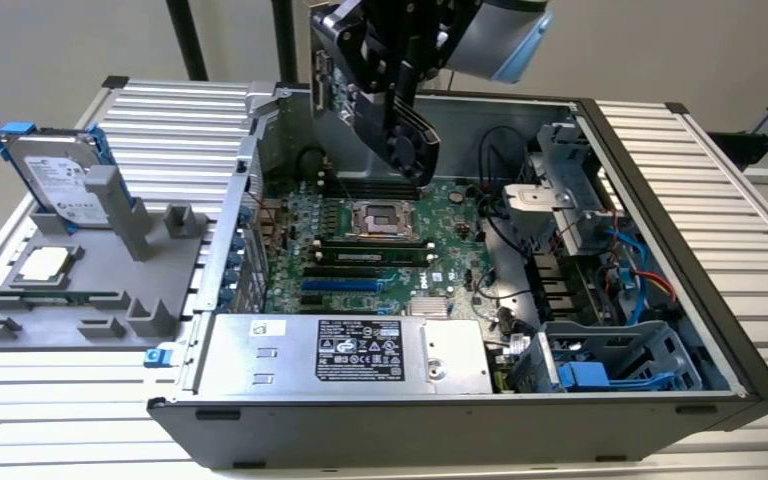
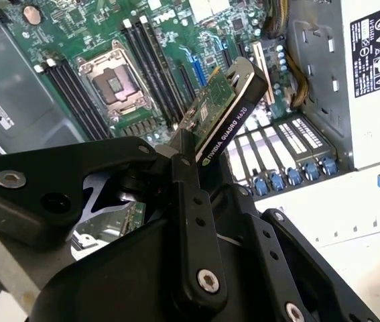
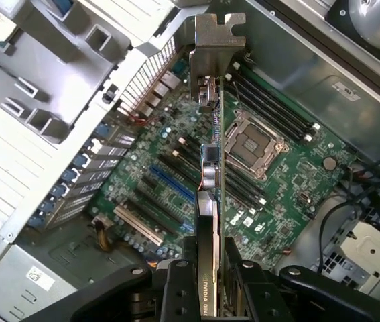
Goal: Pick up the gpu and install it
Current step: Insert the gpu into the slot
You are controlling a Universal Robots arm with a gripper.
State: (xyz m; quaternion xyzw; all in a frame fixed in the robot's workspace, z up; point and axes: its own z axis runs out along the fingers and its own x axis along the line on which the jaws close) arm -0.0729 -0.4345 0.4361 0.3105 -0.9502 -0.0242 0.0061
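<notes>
Gpu: up in the air! The gpu (image 2: 227,113) hangs over the open computer case (image 1: 651,180), clear of the motherboard (image 1: 357,250) below it.
Grip: the gripper (image 3: 210,272) is pinched onto the gpu near its middle, one finger (image 3: 175,290) on each face.
Long axis: the card runs crosswise to the gripper. Its silver bracket (image 3: 217,41) is at one end, aimed toward the far end of the case wall that has the row of slot covers (image 3: 82,178).
Lie: in the first wrist view it shows edge-on, with the contact edge turned down toward the board.
Key relation: in the exterior view the card floats above the far part of the board, around the CPU socket (image 1: 387,218). The long expansion slots (image 1: 344,287), one of them blue, sit further toward the power supply (image 1: 344,350). My read is that the card is not yet lined up over a slot.
Case contents: motherboard flat on the floor, power supply along the near wall, drive cage (image 1: 611,365) with blue parts in the near corner on the exterior view's right.
Beside the case: a grey fixture (image 1: 131,320) stands on the table (image 1: 704,150) by the edge at the exterior view's left. It holds a hard drive (image 1: 53,180) with blue rails upright and a small square chip (image 1: 44,264) lying flat.
</notes>
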